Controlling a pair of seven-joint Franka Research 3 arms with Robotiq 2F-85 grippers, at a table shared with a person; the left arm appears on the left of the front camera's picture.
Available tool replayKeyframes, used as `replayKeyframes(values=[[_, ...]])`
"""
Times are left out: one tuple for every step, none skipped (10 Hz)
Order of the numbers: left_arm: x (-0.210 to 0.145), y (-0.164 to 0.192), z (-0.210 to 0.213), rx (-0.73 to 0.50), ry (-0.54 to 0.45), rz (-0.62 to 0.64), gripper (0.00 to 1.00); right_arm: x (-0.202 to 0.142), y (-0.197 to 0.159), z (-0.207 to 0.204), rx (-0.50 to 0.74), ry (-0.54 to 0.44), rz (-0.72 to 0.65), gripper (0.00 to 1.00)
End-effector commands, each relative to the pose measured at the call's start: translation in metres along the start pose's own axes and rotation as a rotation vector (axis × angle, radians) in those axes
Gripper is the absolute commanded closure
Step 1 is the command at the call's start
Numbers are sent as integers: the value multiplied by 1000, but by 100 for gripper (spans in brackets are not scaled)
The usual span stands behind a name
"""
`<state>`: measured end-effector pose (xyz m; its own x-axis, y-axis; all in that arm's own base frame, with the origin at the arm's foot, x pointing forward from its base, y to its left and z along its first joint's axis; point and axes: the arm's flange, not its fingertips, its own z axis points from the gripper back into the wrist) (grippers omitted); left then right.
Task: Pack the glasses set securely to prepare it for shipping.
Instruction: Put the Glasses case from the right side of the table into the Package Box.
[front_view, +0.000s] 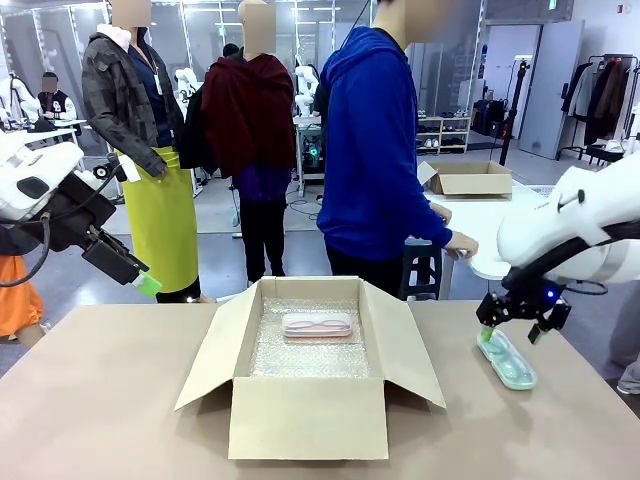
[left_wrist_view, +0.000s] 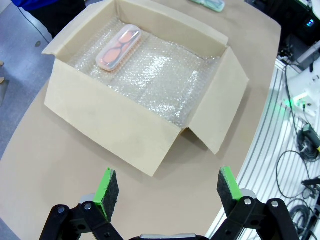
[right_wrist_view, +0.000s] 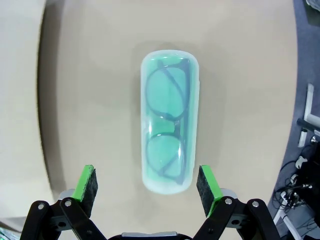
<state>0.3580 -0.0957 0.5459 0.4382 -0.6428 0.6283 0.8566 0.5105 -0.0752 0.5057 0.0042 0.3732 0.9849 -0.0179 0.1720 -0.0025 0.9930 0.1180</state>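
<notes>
The pale pink case (front_view: 317, 325) lies on bubble wrap at the back of the open cardboard box (front_view: 305, 415); the left wrist view shows its pink glasses (left_wrist_view: 119, 47) through the clear top. The mint green case (front_view: 507, 360) lies flat on the table at the right, dark-framed glasses (right_wrist_view: 168, 127) showing through its lid. My right gripper (front_view: 493, 333) hovers open high above the case, without touching it. My left gripper (front_view: 143, 281) is raised at the far left, open and empty, its pads (left_wrist_view: 107, 186) looking down at the box.
A person in a blue hoodie (front_view: 372, 140) stands behind the box, a hand (front_view: 462, 241) resting on a white side table. Another cardboard box (front_view: 470, 178) sits on that table. The box's flaps (front_view: 211, 345) spread outward. The table's right edge (front_view: 575, 350) runs close to the green case.
</notes>
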Motion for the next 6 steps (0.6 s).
replayKeyframes(values=[[-1, 2, 2, -16, -16, -17, 0, 11, -1, -20, -26, -3, -1, 0], [-1, 2, 2, -16, -16, -17, 0, 15, -6, -30, -38, 0, -9, 0], [-1, 2, 2, -16, -16, -17, 0, 19, -8, -36, -50, 0, -16, 0], [-1, 2, 2, -16, -16, -17, 0, 22, -12, -43, -61, -1, -28, 0], [-1, 2, 2, -16, -16, -17, 0, 26, -16, -49, -51, -14, -41, 0], [-1, 2, 2, -16, -16, -17, 0, 30, -20, -53, -57, -20, -48, 0]])
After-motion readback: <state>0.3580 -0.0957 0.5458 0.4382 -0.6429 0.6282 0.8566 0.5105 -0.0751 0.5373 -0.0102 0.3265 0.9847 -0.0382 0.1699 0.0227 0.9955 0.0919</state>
